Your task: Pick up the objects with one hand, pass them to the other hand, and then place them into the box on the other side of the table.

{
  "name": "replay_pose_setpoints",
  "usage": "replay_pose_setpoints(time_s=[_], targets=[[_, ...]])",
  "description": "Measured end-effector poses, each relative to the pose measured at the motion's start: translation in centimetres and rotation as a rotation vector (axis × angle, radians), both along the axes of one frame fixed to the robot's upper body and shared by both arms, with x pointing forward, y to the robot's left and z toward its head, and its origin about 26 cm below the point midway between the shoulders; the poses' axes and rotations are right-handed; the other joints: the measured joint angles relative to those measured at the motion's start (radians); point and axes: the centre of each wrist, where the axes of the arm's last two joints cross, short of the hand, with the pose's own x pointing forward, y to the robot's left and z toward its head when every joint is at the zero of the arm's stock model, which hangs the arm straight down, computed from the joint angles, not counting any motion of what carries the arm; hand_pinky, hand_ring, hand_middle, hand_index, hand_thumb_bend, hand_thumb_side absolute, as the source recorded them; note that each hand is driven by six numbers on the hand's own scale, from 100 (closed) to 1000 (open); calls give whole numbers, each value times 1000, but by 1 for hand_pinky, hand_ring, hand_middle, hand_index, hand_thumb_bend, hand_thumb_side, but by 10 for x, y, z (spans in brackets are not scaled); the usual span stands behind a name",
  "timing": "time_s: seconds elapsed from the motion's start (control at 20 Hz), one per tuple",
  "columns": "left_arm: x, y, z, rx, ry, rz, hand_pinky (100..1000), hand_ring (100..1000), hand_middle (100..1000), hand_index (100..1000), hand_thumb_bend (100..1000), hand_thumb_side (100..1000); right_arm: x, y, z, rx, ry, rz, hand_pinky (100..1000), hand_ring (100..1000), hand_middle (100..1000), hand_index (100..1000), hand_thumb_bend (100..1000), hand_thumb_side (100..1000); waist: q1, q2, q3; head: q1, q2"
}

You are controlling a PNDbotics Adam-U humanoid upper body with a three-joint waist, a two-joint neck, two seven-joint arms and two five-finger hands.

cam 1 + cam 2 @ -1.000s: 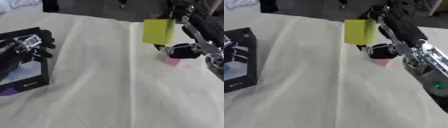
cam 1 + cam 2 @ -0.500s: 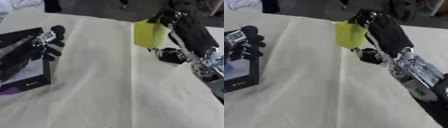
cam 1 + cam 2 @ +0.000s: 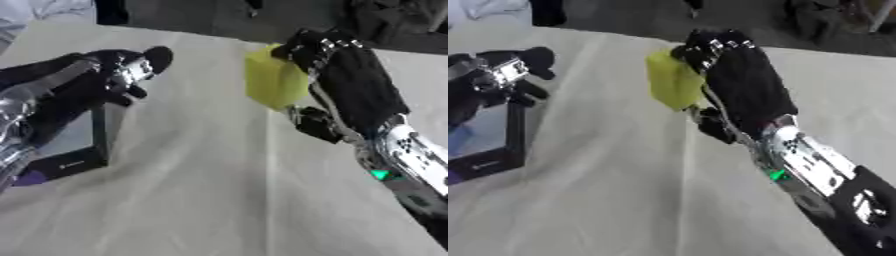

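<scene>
My right hand (image 3: 346, 75) holds a yellow block (image 3: 273, 81) in the air above the middle of the table, fingers curled over its top edge and thumb below it. My left hand (image 3: 131, 70) is raised over the black box (image 3: 74, 162) at the left, its fingers loosely extended and pointing toward the block, with a gap of cloth between them. The pink thing seen earlier is hidden behind my right arm.
A cream cloth (image 3: 201, 200) covers the table, with a crease running down its middle. The black box has an open top and a purple patch (image 3: 28, 178) at its near corner. Dark clutter lies beyond the table's far edge (image 3: 219, 20).
My right hand has carried the yellow block leftward toward the table's middle. My left hand has risen slightly and moved right toward it. The view has also shifted.
</scene>
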Motion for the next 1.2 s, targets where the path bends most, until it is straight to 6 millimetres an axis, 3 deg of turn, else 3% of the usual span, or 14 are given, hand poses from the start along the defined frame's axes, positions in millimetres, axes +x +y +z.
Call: replay_pose_setpoints(time_s=[0.6, 0.9, 1.2], targets=[[-6, -19, 6, 114, -137, -40, 881, 816, 817, 892, 471, 591, -3, 19, -5, 3, -98, 7, 603, 546, 380, 477, 148, 100, 6, 0, 1, -12, 8], [-8, -25, 7, 180, -246, -62, 903, 826, 816, 882, 557, 540, -4, 24, -11, 25, -129, -29, 571, 539, 388, 485, 102, 100, 12, 0, -1, -14, 10], [-10, -30, 9, 245, -284, -88, 918, 834, 819, 886, 624, 561, -3, 32, -14, 49, -160, -61, 563, 533, 386, 485, 100, 100, 12, 0, 0, -14, 10]])
